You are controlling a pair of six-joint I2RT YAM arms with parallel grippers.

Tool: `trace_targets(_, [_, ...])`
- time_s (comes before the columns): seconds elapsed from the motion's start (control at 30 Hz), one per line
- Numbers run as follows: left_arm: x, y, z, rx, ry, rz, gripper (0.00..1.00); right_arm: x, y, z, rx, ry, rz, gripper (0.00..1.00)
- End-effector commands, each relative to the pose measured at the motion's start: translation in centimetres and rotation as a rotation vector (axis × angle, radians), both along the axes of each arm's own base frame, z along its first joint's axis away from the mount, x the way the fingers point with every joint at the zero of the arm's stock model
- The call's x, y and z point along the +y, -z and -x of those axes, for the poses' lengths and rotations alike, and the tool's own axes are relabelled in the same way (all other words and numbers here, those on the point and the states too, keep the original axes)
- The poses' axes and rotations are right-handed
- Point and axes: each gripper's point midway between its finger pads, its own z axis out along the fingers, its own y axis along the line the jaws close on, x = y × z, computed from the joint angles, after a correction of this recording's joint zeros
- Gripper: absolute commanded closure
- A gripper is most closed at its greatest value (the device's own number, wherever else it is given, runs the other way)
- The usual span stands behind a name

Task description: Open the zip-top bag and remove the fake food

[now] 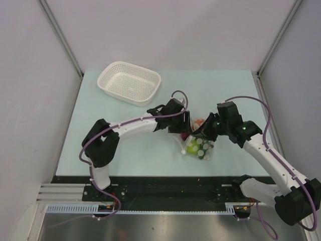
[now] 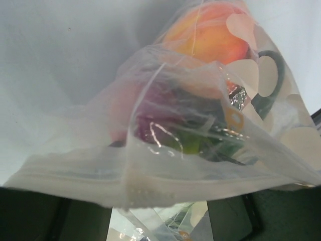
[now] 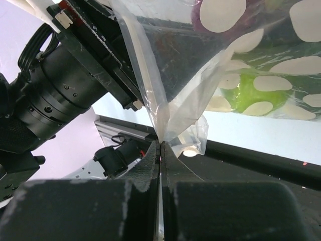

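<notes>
Over the middle of the table (image 1: 125, 155), I see the zip-top bag (image 1: 198, 144) between both grippers. Only the right wrist view shows the right gripper (image 3: 160, 146) clamped on a bag corner. The left wrist view shows the left gripper (image 2: 160, 223) spread, with the zip edge loose across it. The fake food (image 2: 205, 35) is inside the bag.

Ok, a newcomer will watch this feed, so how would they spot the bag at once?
On the pale green table, the white basket sits at the far left. Right of it and nearer, at mid-table, is the bag, one corner pinched in the right pincer. It alone is clear crinkly plastic with white dots, toy food showing through.
</notes>
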Motion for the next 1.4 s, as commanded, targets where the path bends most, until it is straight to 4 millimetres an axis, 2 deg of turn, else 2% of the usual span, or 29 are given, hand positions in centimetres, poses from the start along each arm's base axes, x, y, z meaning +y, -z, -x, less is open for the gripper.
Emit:
trace_targets(0.0, [-0.3, -0.6, -1.2, -0.06, 0.01, -0.026, 0.31, -0.2, -0.5, -0.1, -0.044, -0.009, -0.008, 1.0])
trace_targets(0.1, [0.0, -0.3, -1.2, -0.071, 0.013, -0.043, 0.23, -0.5, 0.0, -0.1, -0.035, -0.017, -0.002, 1.0])
trace_targets(0.4, [-0.3, 2.7, -1.2, -0.03, 0.022, -0.075, 0.17, -1.1, 1.4, -0.1, -0.019, -0.044, 0.027, 1.0])
trace_targets(0.63, [-0.6, 3.6, -1.8, -0.043, 0.031, -0.096, 0.17, -1.2, 2.3, 0.0, 0.007, -0.048, 0.043, 1.0])
trace_targets(0.73, [-0.9, 3.4, -1.8, -0.053, 0.04, -0.074, 0.26, -1.4, 2.4, -0.1, 0.003, -0.047, 0.051, 1.0])
trace_targets(0.77, [-0.9, 3.3, -1.7, -0.058, 0.045, -0.069, 0.36, -1.5, 2.5, -0.2, 0.002, -0.044, 0.056, 1.0])
trace_targets(0.83, [-0.9, 2.7, -1.7, -0.072, 0.063, -0.065, 0.48, -1.8, 2.7, -0.2, 0.001, -0.042, 0.072, 1.0])
trace_targets(0.87, [-0.9, 2.2, -1.7, -0.081, 0.067, -0.06, 0.59, -1.9, 2.7, -0.2, -0.001, -0.039, 0.075, 1.0])
trace_targets(0.93, [-0.9, 1.3, -1.6, -0.098, 0.088, -0.055, 0.69, -2.2, 2.5, -0.2, -0.016, -0.037, 0.088, 1.0])
trace_targets(1.07, [-0.9, -1.9, -1.2, -0.138, 0.126, -0.019, 0.96, -3.2, 2.2, -0.4, -0.045, -0.029, 0.122, 1.0])
trace_targets(1.1, [-0.8, -2.3, -1.0, -0.136, 0.134, -0.017, 1.0, -3.6, 2.1, -0.4, -0.043, -0.022, 0.128, 1.0])
trace_targets(1.2, [-0.9, -4.6, -0.4, -0.158, 0.157, 0.027, 1.0, -4.1, 1.6, -0.4, -0.057, -0.026, 0.142, 1.0])
trace_targets(1.37, [-0.8, -6.6, 0.9, -0.168, 0.175, 0.089, 1.0, -4.9, 0.4, -0.8, -0.094, -0.029, 0.17, 1.0])
